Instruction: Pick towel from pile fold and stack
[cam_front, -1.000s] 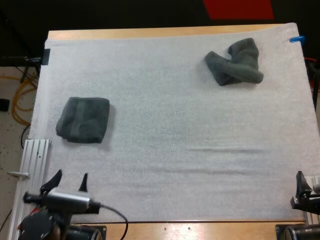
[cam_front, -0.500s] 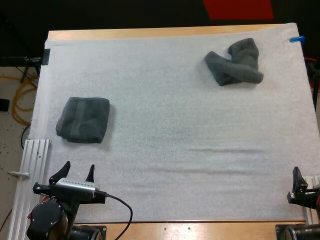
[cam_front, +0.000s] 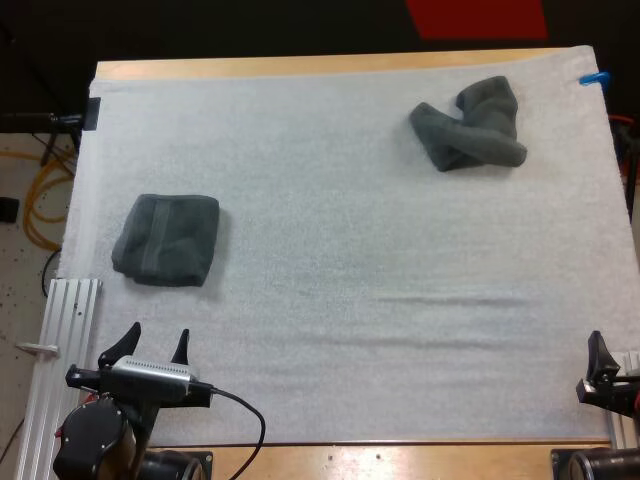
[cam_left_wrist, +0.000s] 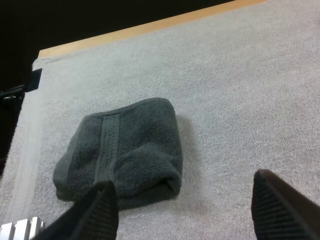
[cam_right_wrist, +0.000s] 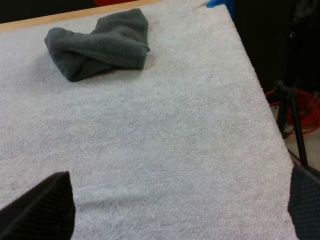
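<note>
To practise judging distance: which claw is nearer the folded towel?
Left. The left claw sits at the near edge of the mat, just short of the folded towel; the right claw is at the near right edge, far across.

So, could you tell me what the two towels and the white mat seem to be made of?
Folded towel: looks like terry cloth, matte grey-green, with a looped pile and a flat woven band. Crumpled towel: apparently the same soft cloth, slumping in folds. White mat: probably a fuzzy, nubby fabric or foam; hard to tell which.
</note>
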